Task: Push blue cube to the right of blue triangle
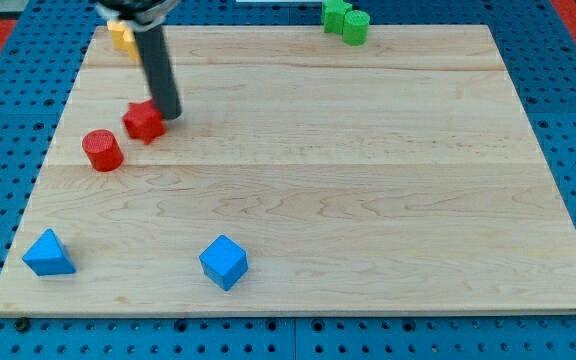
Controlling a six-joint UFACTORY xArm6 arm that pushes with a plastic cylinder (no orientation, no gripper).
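The blue cube (224,262) lies near the view's bottom, left of centre on the wooden board (368,180). The blue triangle (48,253) lies at the bottom left corner, well to the left of the cube. My tip (170,113) is at the upper left, touching or just beside the right side of a red star-shaped block (144,121), far above both blue blocks.
A red cylinder (101,150) sits left of and below the red star block. A yellow block (123,38) is at the top left, partly hidden behind the rod. Two green blocks (346,20) stand at the top edge, right of centre.
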